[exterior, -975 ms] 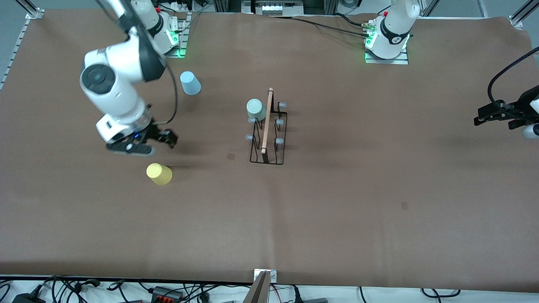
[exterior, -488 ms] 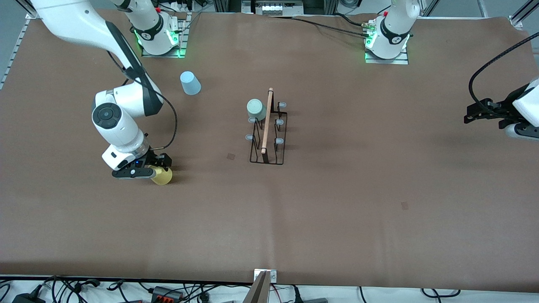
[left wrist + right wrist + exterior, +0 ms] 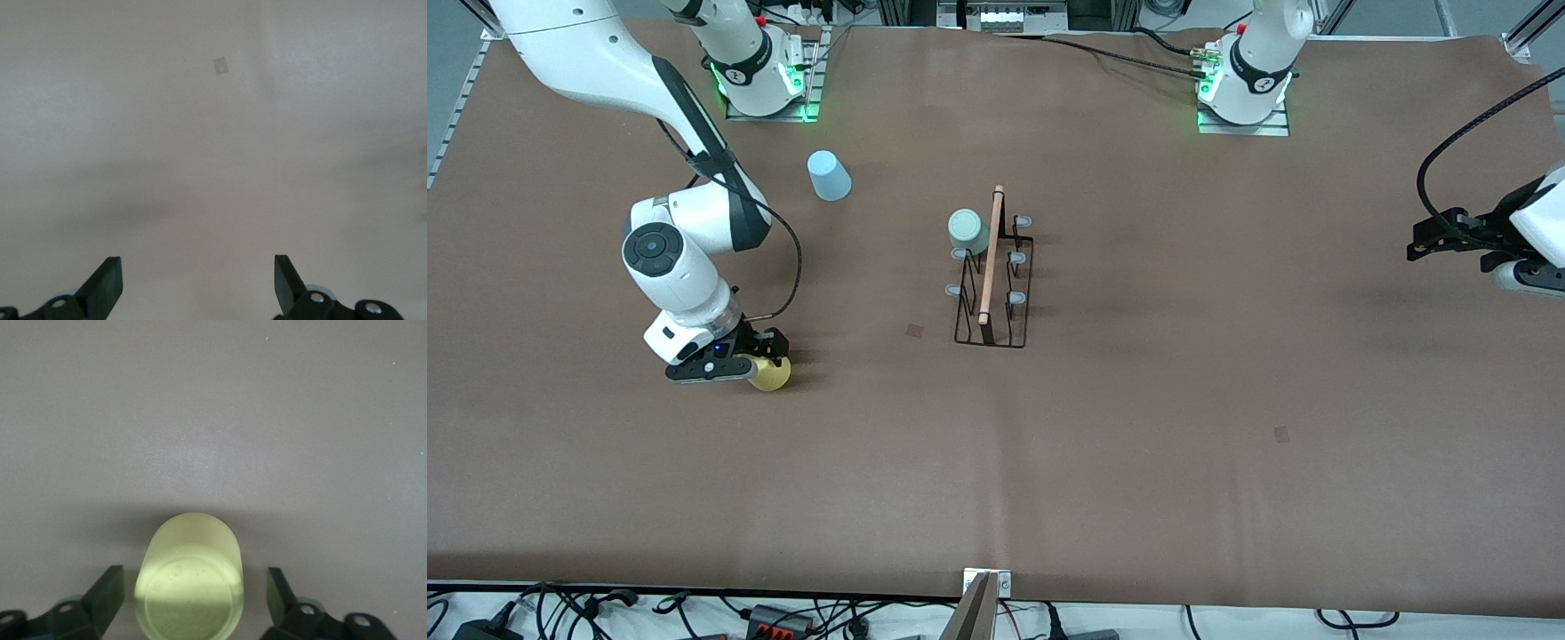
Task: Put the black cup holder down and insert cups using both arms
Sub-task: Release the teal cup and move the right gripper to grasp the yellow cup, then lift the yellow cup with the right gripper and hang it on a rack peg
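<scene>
The black cup holder (image 3: 992, 293) stands mid-table, its wooden rod handle along the top. A mint green cup (image 3: 966, 231) sits upside down on one of its pegs, at the end farther from the front camera. The yellow cup (image 3: 770, 373) stands upside down toward the right arm's end; in the right wrist view it (image 3: 189, 583) lies between the fingers. My right gripper (image 3: 754, 357) is open, low around it, with a gap on each side. The light blue cup (image 3: 829, 176) stands upside down near the right arm's base. My left gripper (image 3: 197, 280) is open and empty, waiting above the left arm's end of the table.
The brown table cover (image 3: 1138, 400) carries two small darker patches, one (image 3: 915, 330) beside the holder and one (image 3: 1281, 434) nearer the front camera. Cables and power strips lie along the table's front edge (image 3: 694, 613).
My right gripper came down from above the table and settled around the yellow cup. My left arm shifted slightly inward, then held still.
</scene>
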`<state>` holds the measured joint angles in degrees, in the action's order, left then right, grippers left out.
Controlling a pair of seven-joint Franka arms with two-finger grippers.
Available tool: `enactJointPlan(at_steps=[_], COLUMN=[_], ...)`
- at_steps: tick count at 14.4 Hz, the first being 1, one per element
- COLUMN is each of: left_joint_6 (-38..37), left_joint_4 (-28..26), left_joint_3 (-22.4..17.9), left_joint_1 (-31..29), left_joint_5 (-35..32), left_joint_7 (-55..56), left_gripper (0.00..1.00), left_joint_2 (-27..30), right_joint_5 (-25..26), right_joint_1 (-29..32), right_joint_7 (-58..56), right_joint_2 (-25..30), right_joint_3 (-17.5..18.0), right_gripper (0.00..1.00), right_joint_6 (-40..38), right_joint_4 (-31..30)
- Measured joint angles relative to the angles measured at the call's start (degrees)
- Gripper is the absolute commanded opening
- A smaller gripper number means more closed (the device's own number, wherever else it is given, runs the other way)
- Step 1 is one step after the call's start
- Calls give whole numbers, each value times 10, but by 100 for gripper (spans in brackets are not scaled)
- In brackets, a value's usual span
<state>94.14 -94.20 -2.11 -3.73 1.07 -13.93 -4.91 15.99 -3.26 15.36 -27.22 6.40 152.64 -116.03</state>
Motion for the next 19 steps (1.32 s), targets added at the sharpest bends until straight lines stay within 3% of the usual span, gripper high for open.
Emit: enactJointPlan(at_steps=[3,5,7,10,15,19], left_joint_6=[0,0,0,0,0,0], left_joint_4=[0,0,0,0,0,0], left_joint_3=[0,0,0,0,0,0], left_joint_1=[0,0,-1,-1,-2,-5], left_joint_5=[0,0,0,0,0,0], left_joint_7=[0,0,0,0,0,0], left_gripper=[100,100,100,100,100,100], left_joint_2=[0,0,0,0,0,0], right_joint_5=[0,0,-9,-67,-113,-113], right_joint_1=[-2,-7,-33,-109,-231,-279], right_joint_7=[-3,-4,13,142,410,516], right_joint_2=[0,8,38,84,74,46], right_joint_3=[1,2,5,10,16,29], right_gripper=[9,9,9,9,9,11], right_joint_6=[1,-29,-133,-273,-282,-232], right_joint_4=[4,19,62,139,181,188])
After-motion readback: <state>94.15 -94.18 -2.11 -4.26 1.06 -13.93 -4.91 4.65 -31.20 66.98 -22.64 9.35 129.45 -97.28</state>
